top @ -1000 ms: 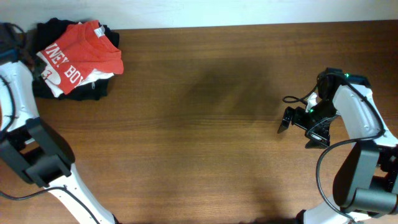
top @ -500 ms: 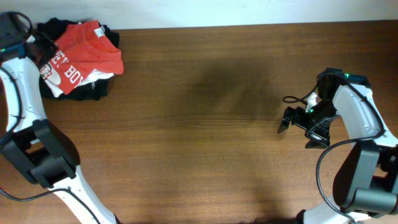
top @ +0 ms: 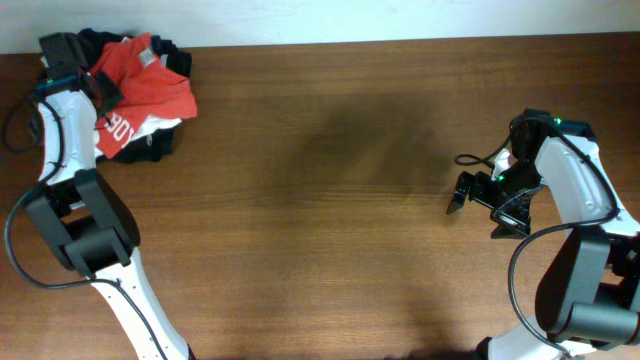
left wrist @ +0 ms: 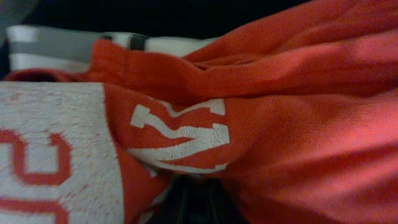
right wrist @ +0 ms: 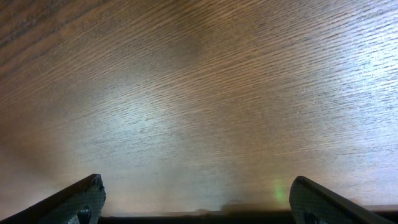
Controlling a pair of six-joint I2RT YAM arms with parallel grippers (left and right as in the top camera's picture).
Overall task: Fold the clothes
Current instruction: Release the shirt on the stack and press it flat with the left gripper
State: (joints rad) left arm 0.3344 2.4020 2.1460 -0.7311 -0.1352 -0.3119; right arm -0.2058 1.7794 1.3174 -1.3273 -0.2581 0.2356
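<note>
- Red-orange T-shirt (top: 150, 85) lies crumpled on black garments (top: 150, 148) in the far left corner of the table (top: 330, 220).
- Left arm reaches forward along the left edge. The left gripper (top: 103, 88) presses into the shirt's left side, and its jaws are nearly together.
- Right gripper (top: 478, 208) hovers spread wide over bare wood, well apart from the shirt.

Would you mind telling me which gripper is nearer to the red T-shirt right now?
Left. The left gripper is right against the red T-shirt, at its left edge; the right gripper hangs open over bare wood across the table, far from it.
</note>
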